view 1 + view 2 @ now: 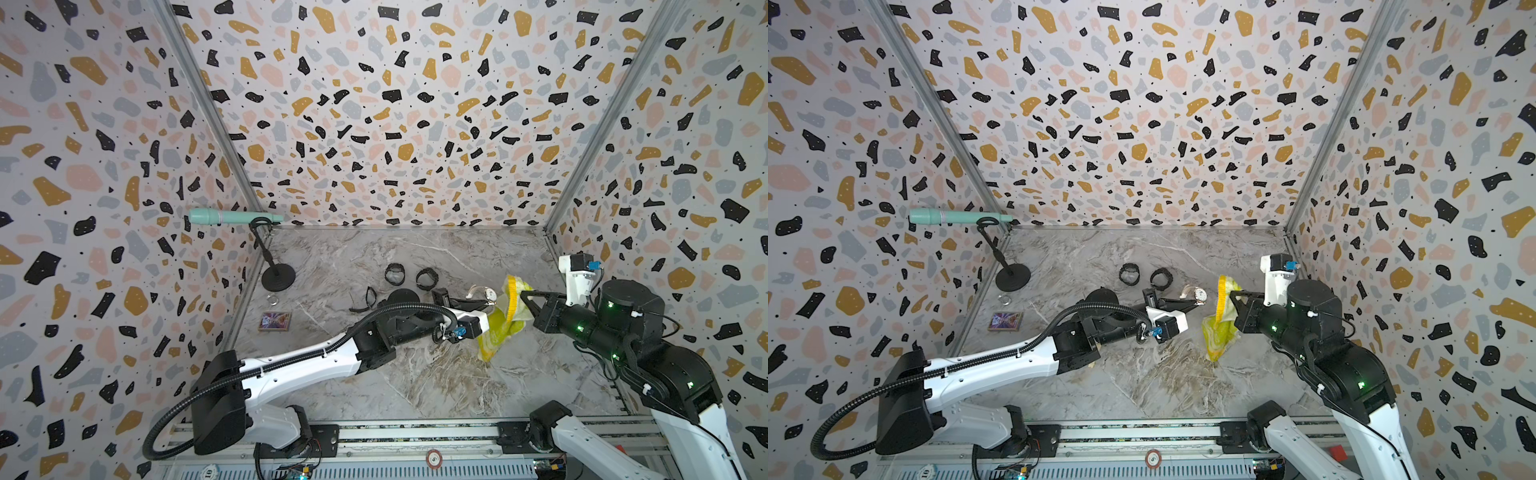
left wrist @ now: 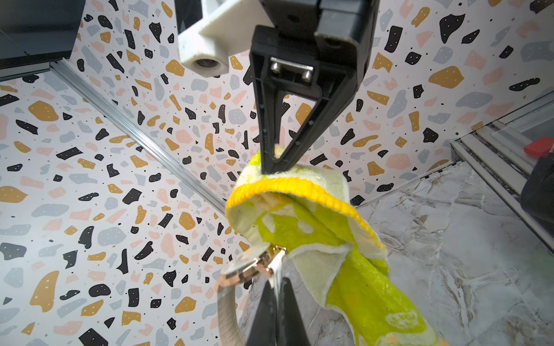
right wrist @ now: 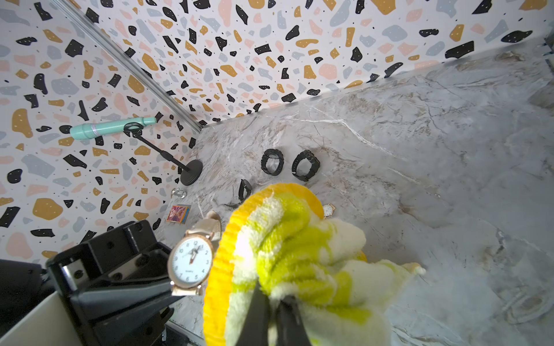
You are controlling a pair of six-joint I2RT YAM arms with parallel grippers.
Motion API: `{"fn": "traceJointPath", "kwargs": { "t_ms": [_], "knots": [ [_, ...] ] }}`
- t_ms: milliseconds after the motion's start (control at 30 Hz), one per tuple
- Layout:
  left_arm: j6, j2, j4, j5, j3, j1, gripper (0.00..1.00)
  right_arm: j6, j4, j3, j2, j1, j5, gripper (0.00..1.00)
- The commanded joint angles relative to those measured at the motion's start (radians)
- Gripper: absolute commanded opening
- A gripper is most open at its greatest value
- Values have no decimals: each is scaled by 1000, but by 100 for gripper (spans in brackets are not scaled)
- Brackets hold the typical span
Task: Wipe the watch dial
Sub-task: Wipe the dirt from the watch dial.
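A watch (image 3: 192, 260) with a white dial, rose-gold case and beige strap hangs above the marble table, in both top views (image 1: 490, 295) (image 1: 1200, 295). My left gripper (image 2: 277, 287) is shut on its strap just below the case (image 2: 254, 265). A fluffy yellow-green cloth (image 3: 299, 254) with an orange-yellow hem hangs from my right gripper (image 3: 272, 296), which is shut on its upper fold. In the left wrist view the cloth (image 2: 344, 239) drapes against the watch's edge. In the right wrist view its hem lies right beside the dial, and the face shows uncovered. The right gripper (image 1: 523, 297) faces the left gripper (image 1: 484, 305).
Two black bands (image 1: 395, 274) (image 1: 427, 278) and a black strap (image 1: 368, 299) lie behind the arms. A black stand (image 1: 277, 278) holding a teal tube (image 1: 232, 217) fills the back left corner, with a ring (image 1: 272, 298) and card (image 1: 275, 321) nearby. Another small gold watch (image 3: 329, 209) peeks past the cloth.
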Motion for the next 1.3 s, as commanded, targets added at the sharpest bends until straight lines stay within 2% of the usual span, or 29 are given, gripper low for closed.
{"fn": "traceJointPath", "kwargs": {
  "t_ms": [0,500,733,1000,1267],
  "knots": [
    [-16,-6,41,24,-5,3,0,-34,38,39,10,-4,-29,0],
    [7,61,37,21,31,4,0,-80,156,33,98,3,-145,0],
    [27,106,29,-17,76,17,0,-66,203,-52,89,20,-169,0],
    [34,149,45,-26,115,54,0,-44,219,-150,80,76,-131,0],
    [43,141,130,-62,99,79,0,-28,241,-238,60,76,-116,0]
  ]
}}
